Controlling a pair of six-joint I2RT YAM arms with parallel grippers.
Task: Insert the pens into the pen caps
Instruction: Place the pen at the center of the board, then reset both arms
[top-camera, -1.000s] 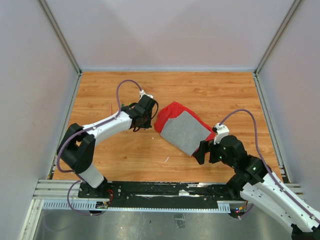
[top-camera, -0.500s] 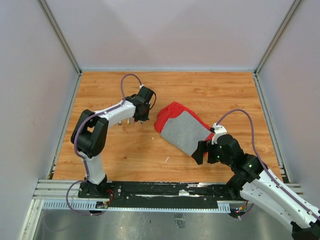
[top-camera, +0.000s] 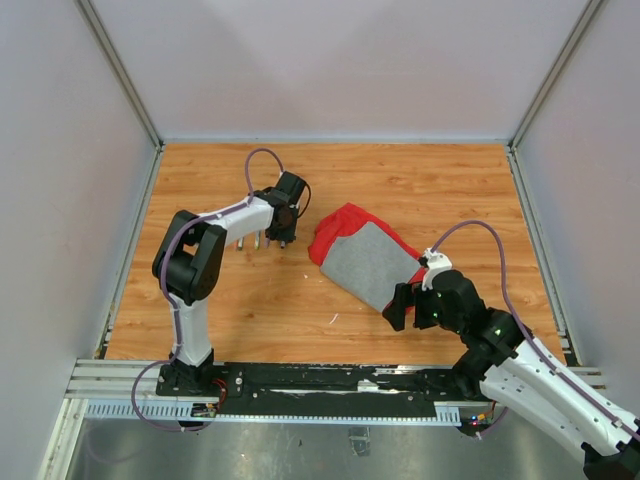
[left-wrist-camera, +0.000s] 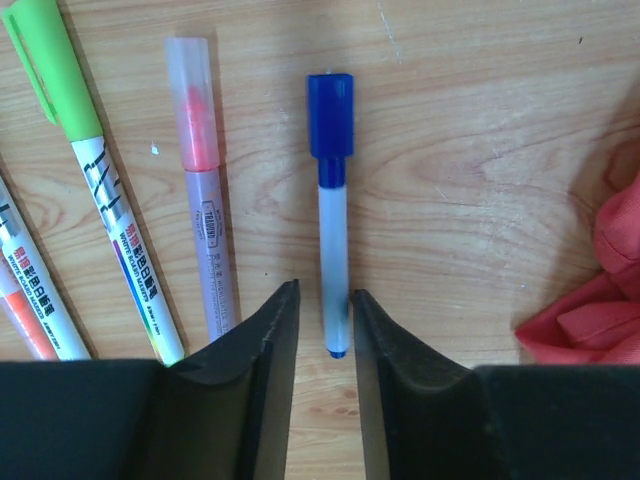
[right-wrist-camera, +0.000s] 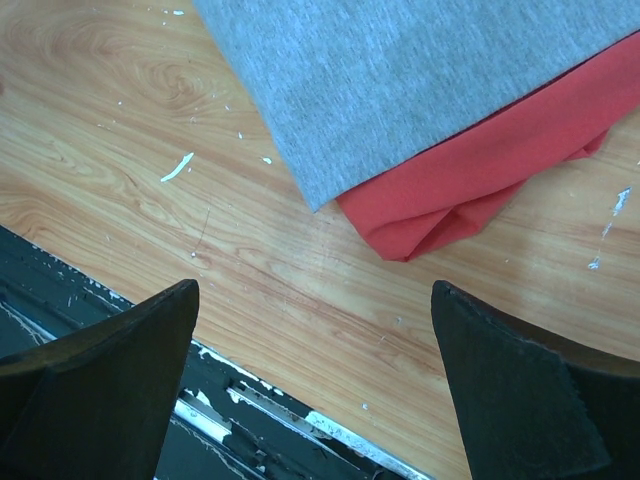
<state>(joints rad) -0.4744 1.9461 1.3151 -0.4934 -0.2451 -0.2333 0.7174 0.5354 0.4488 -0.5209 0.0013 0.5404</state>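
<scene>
In the left wrist view several pens lie side by side on the wooden table. A blue pen (left-wrist-camera: 332, 230) with a white barrel wears its blue cap (left-wrist-camera: 330, 100). Left of it lie a purple-barrelled pen (left-wrist-camera: 205, 220) under a clear cap, a green-capped pen (left-wrist-camera: 90, 180) and an orange-ended pen (left-wrist-camera: 25, 310) at the edge. My left gripper (left-wrist-camera: 325, 295) is low over the table with its jaws narrowly apart, straddling the blue pen's uncapped end. It also shows in the top view (top-camera: 280, 232). My right gripper (top-camera: 400, 305) is wide open and empty. No loose caps show.
A red-and-grey cloth (top-camera: 365, 255) lies mid-table between the arms. Its corner is just ahead of my right gripper (right-wrist-camera: 440, 90) and its red edge is right of the blue pen (left-wrist-camera: 600, 300). The black base rail (right-wrist-camera: 150, 400) is under the right gripper.
The left arm has moved its elbow forward and right, away from its base. Its gripper has shifted slightly left and farther away, over the pens. The right arm has barely moved.
</scene>
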